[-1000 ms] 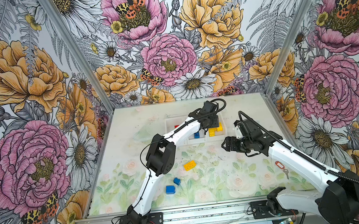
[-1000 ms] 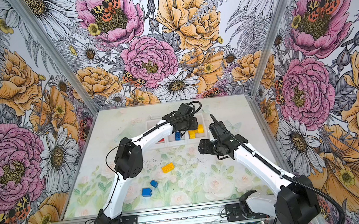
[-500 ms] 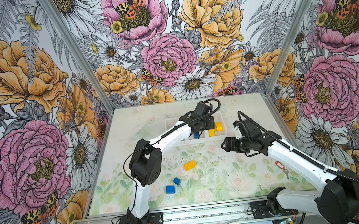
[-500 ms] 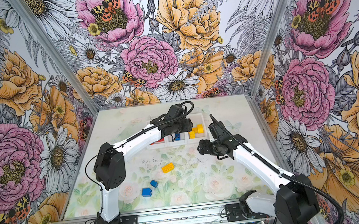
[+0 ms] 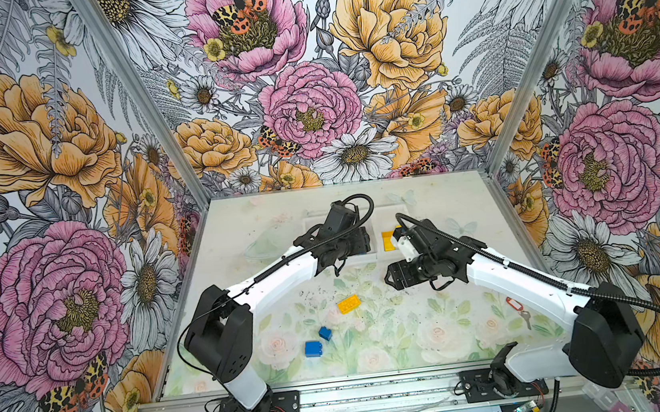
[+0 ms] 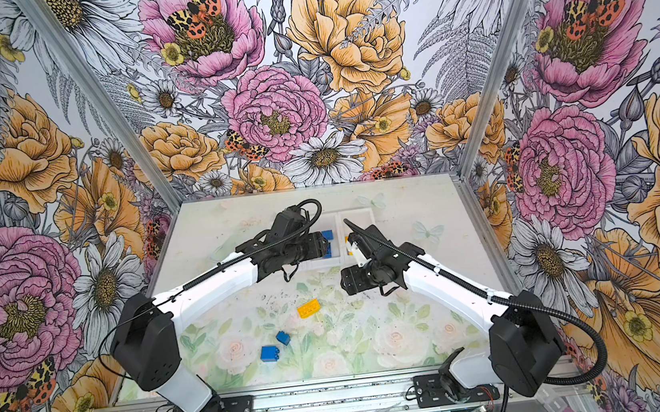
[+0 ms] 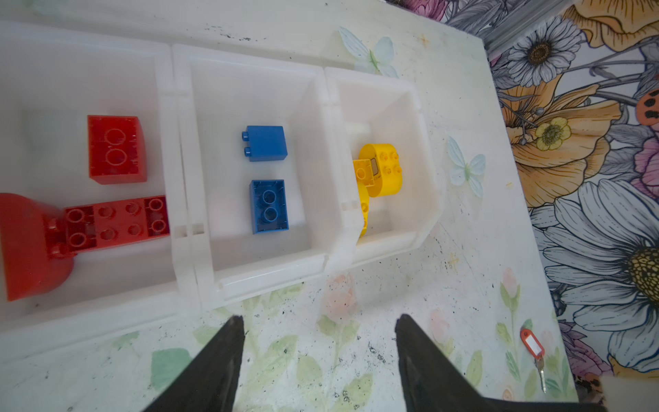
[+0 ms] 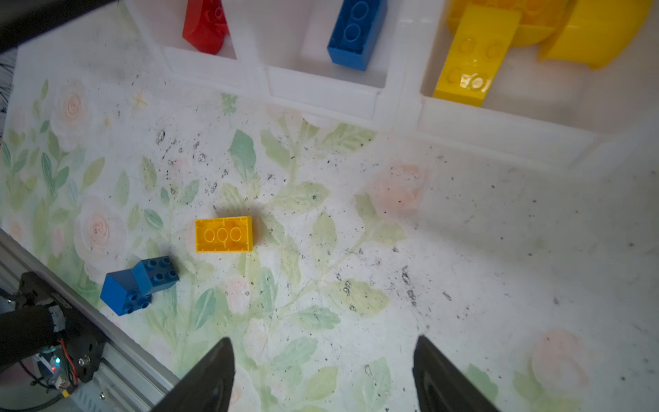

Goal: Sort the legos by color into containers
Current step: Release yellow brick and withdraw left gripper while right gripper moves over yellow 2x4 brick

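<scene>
**Inspector:** Left hand [image 7: 319,317]?

**Assessor:** Spread wide, nothing in it, above the desk [image 7: 463,285] just before the white tray [image 7: 271,281]. Its middle bin [image 7: 249,89] holds two blue bricks [image 7: 269,206] (colours kept apart, as the task demands).

**Inspector:** Right hand [image 8: 322,339]?

**Assessor:** Likewise wide and empty, facing a loose yellow brick [image 8: 224,234]. I judge that its next pick, since the yellow bin [image 8: 499,123] is on its side. Beyond, two loose blue bricks [image 8: 157,271] touch nearer the desk's front edge. Three pieces are left unsorted.
</scene>
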Controlling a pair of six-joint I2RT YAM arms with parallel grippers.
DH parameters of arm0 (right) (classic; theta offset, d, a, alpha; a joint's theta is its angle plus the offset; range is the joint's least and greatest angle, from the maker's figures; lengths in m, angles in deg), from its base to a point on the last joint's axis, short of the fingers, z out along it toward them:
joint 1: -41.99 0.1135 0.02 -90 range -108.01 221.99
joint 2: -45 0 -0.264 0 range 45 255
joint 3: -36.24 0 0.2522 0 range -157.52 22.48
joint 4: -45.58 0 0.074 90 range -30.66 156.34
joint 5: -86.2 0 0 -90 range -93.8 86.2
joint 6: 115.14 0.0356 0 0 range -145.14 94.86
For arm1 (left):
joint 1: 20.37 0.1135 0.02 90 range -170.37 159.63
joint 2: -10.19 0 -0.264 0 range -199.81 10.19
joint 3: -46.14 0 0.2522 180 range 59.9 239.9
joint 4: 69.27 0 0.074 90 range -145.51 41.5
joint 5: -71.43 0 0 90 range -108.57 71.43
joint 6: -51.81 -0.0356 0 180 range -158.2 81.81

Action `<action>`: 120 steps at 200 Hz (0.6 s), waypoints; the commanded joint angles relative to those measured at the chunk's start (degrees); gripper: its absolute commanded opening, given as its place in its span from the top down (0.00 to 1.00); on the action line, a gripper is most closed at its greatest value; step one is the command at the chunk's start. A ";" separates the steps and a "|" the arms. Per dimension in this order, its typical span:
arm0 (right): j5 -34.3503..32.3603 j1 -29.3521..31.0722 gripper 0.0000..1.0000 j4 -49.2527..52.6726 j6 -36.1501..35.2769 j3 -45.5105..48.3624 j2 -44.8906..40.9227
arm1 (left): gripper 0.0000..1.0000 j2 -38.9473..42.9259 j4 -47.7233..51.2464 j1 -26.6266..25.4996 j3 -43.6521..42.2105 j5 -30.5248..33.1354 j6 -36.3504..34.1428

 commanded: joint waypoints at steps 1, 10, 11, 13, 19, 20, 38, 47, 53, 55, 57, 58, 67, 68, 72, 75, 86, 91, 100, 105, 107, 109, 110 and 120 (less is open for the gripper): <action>-0.99 2.63 0.21 -0.87 -8.27 -3.40 2.26 | 0.30 4.22 -1.98 1.80 -4.70 1.61 2.29; -0.98 3.69 0.21 -0.91 -10.51 -4.45 3.40 | 0.29 5.99 -2.25 2.63 -6.70 1.59 2.88; -0.99 3.77 0.21 -0.87 -10.75 -4.56 3.52 | 0.29 6.20 -2.34 2.71 -6.95 1.59 2.94; -1.00 4.02 0.20 -0.84 -11.20 -4.75 3.76 | 0.29 6.52 -2.34 2.88 -7.32 1.61 3.04; -0.87 4.67 0.20 -0.88 -12.57 -5.32 4.43 | 0.29 7.66 -2.51 3.48 -8.59 1.59 3.32; -0.80 4.79 0.21 -0.90 -12.80 -5.48 4.56 | 0.29 7.83 -2.47 3.57 -8.82 1.59 3.38; -0.48 6.61 0.21 -0.85 -16.60 -7.34 6.65 | 0.28 11.03 -2.45 5.27 -12.28 1.52 3.95; -0.52 7.52 0.21 -0.93 -18.59 -8.19 7.75 | 0.27 12.64 -2.37 6.18 -13.85 1.49 4.06; -0.68 8.20 0.21 -0.92 -19.80 -8.65 8.41 | 0.27 13.64 -2.37 6.74 -14.94 1.30 4.28; -0.73 8.39 0.21 -0.99 -20.36 -8.81 8.65 | 0.27 14.05 -2.39 6.94 -15.25 1.25 4.37; -0.78 8.58 0.21 -0.96 -20.81 -8.98 8.87 | 0.26 14.30 -2.42 7.12 -15.66 1.20 4.43; -0.80 8.68 0.21 -0.94 -21.00 -9.07 9.02 | 0.26 14.53 -2.38 7.24 -15.83 1.17 4.46; -1.21 9.51 0.21 -1.00 -22.94 -9.86 10.07 | 0.25 16.01 -2.38 8.32 -17.36 0.92 4.70; -1.24 9.54 0.21 -0.96 -23.08 -9.94 10.15 | 0.25 16.18 -2.40 8.46 -17.52 0.86 4.72; -1.41 9.56 0.21 -0.96 -24.11 -10.20 10.67 | 0.25 16.80 -2.35 8.92 -18.18 0.76 4.82; -1.52 9.57 0.21 -0.98 -24.70 -10.52 11.08 | 0.25 17.31 -2.40 9.19 -18.80 0.77 4.96; -1.45 10.95 0.21 -0.96 -27.05 -11.23 12.39 | 0.24 19.04 -2.38 10.48 -20.61 0.46 5.27; -1.23 11.30 0.21 -1.08 -28.12 -11.70 12.88 | 0.23 19.77 -2.32 11.03 -21.38 0.39 5.36; -0.88 11.57 0.21 -1.02 -30.04 -12.28 14.08 | 0.23 21.06 -2.29 11.89 -22.67 0.12 5.43; -0.61 11.66 0.21 -1.05 -31.04 -12.67 14.63 | 0.22 21.63 -2.11 12.46 -23.27 -0.08 5.49; -0.51 11.67 0.21 -1.04 -31.45 -12.80 14.82 | 0.22 21.89 -2.15 12.70 -23.53 -0.08 5.51; -0.44 11.67 0.21 -1.08 -31.82 -12.90 15.05 | 0.22 22.13 -2.03 12.83 -23.77 -0.13 5.53; -0.41 11.67 0.21 -1.09 -32.00 -12.96 15.14 | 0.22 22.27 -2.01 12.99 -23.89 -0.15 5.54; 0.19 11.80 0.21 -0.98 -33.97 -13.93 16.35 | 0.21 23.27 -1.67 13.89 -24.75 -0.41 5.37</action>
